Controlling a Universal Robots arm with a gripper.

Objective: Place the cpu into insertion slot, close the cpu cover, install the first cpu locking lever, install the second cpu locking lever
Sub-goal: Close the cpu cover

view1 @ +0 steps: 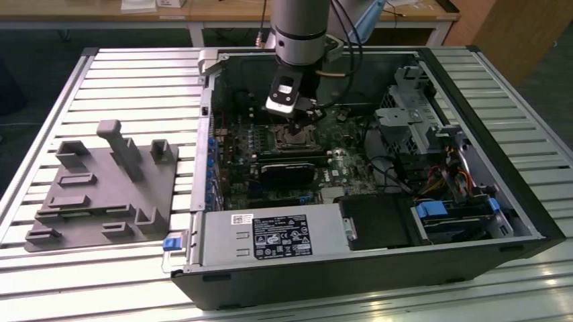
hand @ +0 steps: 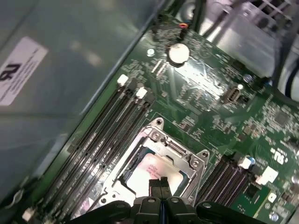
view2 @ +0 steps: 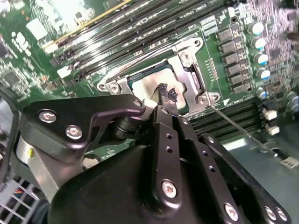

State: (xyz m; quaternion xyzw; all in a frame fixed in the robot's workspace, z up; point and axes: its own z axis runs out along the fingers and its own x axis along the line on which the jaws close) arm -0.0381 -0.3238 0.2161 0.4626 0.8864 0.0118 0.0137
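1 gripper (hand: 159,183), mine: fingers together, holding nothing, tips right over the cpu (hand: 152,169). 1 cpu cover (hand: 174,148): lying flat on the motherboard (hand: 210,93), framing the cpu.

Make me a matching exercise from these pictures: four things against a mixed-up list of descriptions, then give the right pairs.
1 cpu
2 cpu cover
3 gripper
4 grey fixture block

A on the slatted table, at the exterior view's left of the computer case
B silver, framing the chip
C pale square inside the metal frame
D black, poised over the chip

Pairs: 1C, 2B, 3D, 4A
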